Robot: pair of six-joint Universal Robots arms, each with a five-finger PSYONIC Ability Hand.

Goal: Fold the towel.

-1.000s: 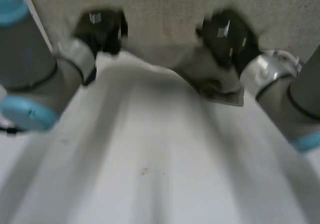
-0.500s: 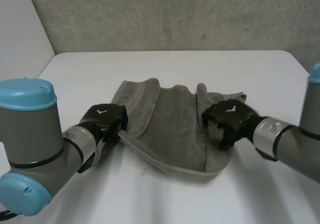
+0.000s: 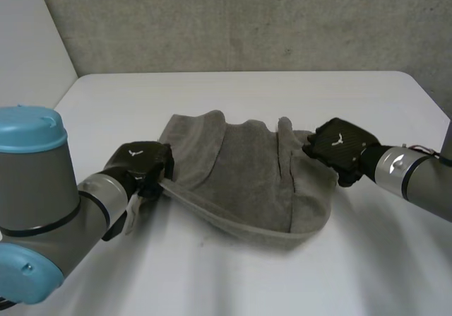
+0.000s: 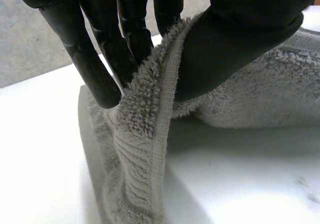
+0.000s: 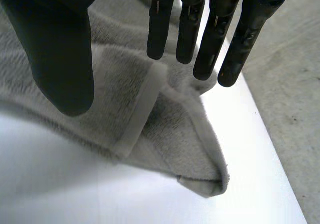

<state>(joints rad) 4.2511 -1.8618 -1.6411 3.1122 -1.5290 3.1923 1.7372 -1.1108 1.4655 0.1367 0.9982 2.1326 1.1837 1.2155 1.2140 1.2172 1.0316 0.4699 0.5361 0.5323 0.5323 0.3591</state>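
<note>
Grey towel (image 3: 247,178) sat crumpled around the middle of the white desk (image 3: 233,93), partly doubled over on itself, with a curved fold along the near side. The left hand (image 3: 143,166) was at the towel's left edge. Its wrist view was pretty clear: thumb (image 4: 235,38) and fingers (image 4: 87,58) pinched the hemmed edge of the towel (image 4: 142,149) between them, and that bit was held up off the desk (image 4: 40,149) while the rest sagged down. The right hand (image 3: 340,148) was over at the towel's right edge, near the far corner. In its own wrist view the fingers (image 5: 189,23) were straight and well apart from the thumb (image 5: 60,48), so it was wide and holding nothing, above a folded corner of the towel (image 5: 125,103) with bare desk (image 5: 75,184) beside it. Couldn't tell if it actually touched the cloth.
</note>
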